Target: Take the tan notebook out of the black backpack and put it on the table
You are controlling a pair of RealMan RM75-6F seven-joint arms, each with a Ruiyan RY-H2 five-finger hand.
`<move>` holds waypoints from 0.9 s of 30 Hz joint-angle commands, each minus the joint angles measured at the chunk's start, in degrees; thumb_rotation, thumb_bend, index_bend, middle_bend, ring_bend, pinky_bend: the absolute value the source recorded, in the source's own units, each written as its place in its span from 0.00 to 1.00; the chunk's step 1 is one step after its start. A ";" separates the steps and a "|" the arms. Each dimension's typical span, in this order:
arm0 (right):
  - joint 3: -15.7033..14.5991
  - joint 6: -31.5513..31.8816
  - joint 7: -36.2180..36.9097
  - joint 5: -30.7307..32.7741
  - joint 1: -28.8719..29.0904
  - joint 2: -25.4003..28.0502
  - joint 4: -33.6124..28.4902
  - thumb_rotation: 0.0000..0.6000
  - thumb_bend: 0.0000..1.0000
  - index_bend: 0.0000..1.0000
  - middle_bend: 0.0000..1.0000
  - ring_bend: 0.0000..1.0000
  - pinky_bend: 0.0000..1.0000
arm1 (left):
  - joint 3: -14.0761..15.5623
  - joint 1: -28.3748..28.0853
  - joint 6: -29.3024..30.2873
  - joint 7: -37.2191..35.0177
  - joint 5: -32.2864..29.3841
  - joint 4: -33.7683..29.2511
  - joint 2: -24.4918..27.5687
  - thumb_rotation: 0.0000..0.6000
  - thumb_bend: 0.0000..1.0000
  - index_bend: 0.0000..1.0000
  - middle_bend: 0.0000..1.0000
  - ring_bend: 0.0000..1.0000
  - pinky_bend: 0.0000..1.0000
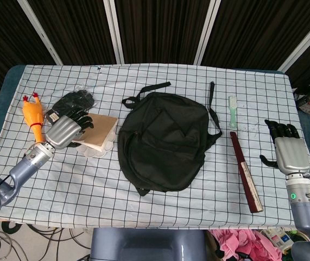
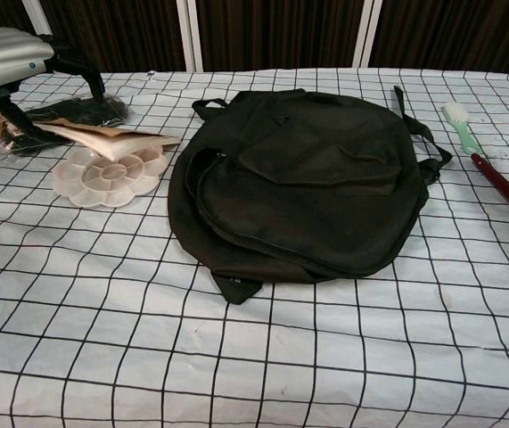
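Note:
The tan notebook [image 1: 99, 129] lies almost flat on top of the white paint palette [image 2: 110, 176], left of the black backpack [image 1: 163, 142]. My left hand [image 1: 63, 131] holds the notebook by its left edge, fingers lying over the cover. In the chest view the notebook [image 2: 107, 139] is slightly tilted over the palette, and the left hand [image 2: 6, 59] hovers over its far left end. The backpack [image 2: 312, 183] lies flat and closed at mid-table. At the table's right edge, far from the bag, my right hand [image 1: 288, 151] is open with nothing in it.
A yellow rubber chicken [image 1: 31, 113] and a black packaged item [image 1: 73, 101] lie by the left hand. A green brush [image 1: 233, 111] and a dark red folded fan lie between the backpack and the right hand. Backpack straps trail toward the far edge.

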 commanded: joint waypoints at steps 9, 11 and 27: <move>0.58 0.26 -0.30 -1.21 -0.31 -1.10 0.33 1.00 0.17 0.07 0.11 0.11 0.09 | 2.15 -0.36 -19.10 18.10 -10.08 -44.06 25.52 1.00 0.07 0.15 0.04 0.00 0.00; 0.74 0.32 -0.29 -1.28 -0.40 -1.01 0.26 1.00 0.17 0.07 0.11 0.11 0.09 | 1.95 0.59 -18.81 20.82 -12.20 -49.20 28.39 1.00 0.07 0.15 0.04 0.00 0.00; -9.11 15.58 1.08 -18.74 -13.25 -0.38 -0.03 1.00 0.17 0.07 0.11 0.10 0.09 | 2.59 26.42 17.17 29.07 -13.63 -55.92 27.88 1.00 0.09 0.19 0.05 0.00 0.00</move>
